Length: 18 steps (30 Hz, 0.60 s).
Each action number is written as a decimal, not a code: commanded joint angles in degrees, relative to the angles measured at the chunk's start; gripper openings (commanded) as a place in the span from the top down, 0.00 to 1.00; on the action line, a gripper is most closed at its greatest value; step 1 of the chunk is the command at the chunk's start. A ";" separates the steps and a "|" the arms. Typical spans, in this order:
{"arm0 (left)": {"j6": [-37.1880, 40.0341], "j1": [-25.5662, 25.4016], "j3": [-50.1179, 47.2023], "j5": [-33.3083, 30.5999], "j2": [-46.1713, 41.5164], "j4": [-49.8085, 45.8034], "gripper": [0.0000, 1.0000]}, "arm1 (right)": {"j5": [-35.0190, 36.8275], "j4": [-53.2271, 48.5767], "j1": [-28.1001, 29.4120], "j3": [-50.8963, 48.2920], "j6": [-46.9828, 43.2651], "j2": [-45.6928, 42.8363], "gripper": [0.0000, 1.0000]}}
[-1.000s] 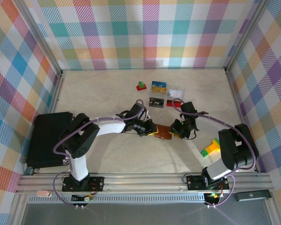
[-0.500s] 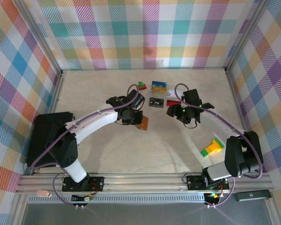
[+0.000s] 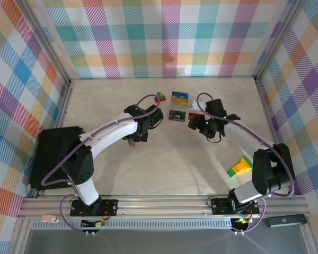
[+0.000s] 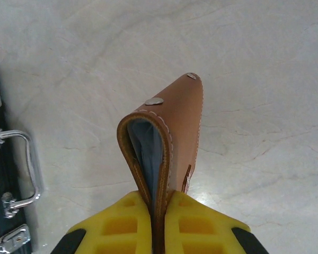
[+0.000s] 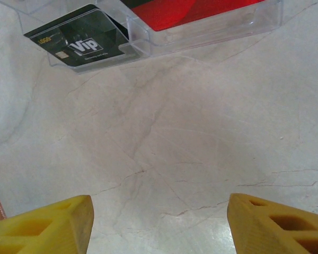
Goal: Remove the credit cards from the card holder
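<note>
The card holder (image 4: 175, 127) is a reddish-brown wallet, folded nearly closed with a bluish-grey lining showing in the gap. It hangs above the marble tabletop, and my left gripper (image 4: 158, 198) is shut on its lower edge. From above, that gripper (image 3: 134, 137) and the wallet (image 3: 131, 142) sit left of centre. My right gripper (image 3: 194, 124) stands open over bare table, with nothing between its yellow fingers (image 5: 53, 225). The credit cards are in plain view.
A clear compartment box (image 5: 148, 32) with a black VIP card (image 5: 77, 45) and a red card lies just beyond the right gripper. A blue-and-yellow card (image 3: 179, 97), a red-green block (image 3: 160, 97), a yellow-green block (image 3: 240, 167) and a black case (image 3: 55, 156) lie around.
My left gripper has carried the wallet from the table's centre toward the back left. The right gripper let go of the wallet, pulled back toward the clear box, and has since barely moved.
</note>
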 commanded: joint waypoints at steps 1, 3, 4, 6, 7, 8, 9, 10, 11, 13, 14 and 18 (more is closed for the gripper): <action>-4.00 -0.05 -0.86 5.46 1.18 4.60 0.95 | 1.90 -0.98 -0.16 1.42 1.46 0.56 0.33; -4.02 -0.08 -0.81 9.16 2.48 7.33 0.89 | 2.38 -1.46 -0.13 1.95 1.49 0.96 0.33; -4.11 -0.08 -0.51 10.40 3.17 8.07 0.87 | 2.76 -1.76 -0.18 2.20 1.57 1.09 0.33; -3.95 -0.04 -0.18 13.38 4.06 10.02 0.82 | 3.23 -1.96 -0.22 2.33 1.83 1.19 0.34; -3.89 -0.03 -0.21 15.13 4.29 11.22 0.79 | 3.42 -2.11 -0.17 2.33 1.93 1.19 0.34; -3.85 -0.01 -0.40 16.99 4.47 12.39 0.76 | 3.51 -2.22 -0.19 2.34 2.01 1.19 0.34; -3.66 0.00 -0.43 18.60 4.56 13.45 0.73 | 3.71 -2.35 -0.18 2.34 2.11 1.19 0.34; -3.39 0.08 -0.58 19.93 4.54 14.48 0.70 | 3.87 -2.42 -0.20 2.33 2.12 1.12 0.34; -3.19 0.18 -0.80 21.73 4.48 15.79 0.67 | 4.05 -2.53 -0.25 2.34 2.23 1.10 0.34; -2.83 0.51 -1.30 24.92 4.01 18.15 0.61 | 4.22 -2.66 -0.18 2.33 2.37 1.10 0.34; -2.60 0.77 -1.60 27.01 3.51 19.62 0.58 | 4.13 -2.57 -0.19 2.27 2.37 1.10 0.34; -3.12 2.98 -4.63 36.25 0.26 27.10 0.47 | 0.73 -1.57 -0.10 2.55 1.54 1.77 0.34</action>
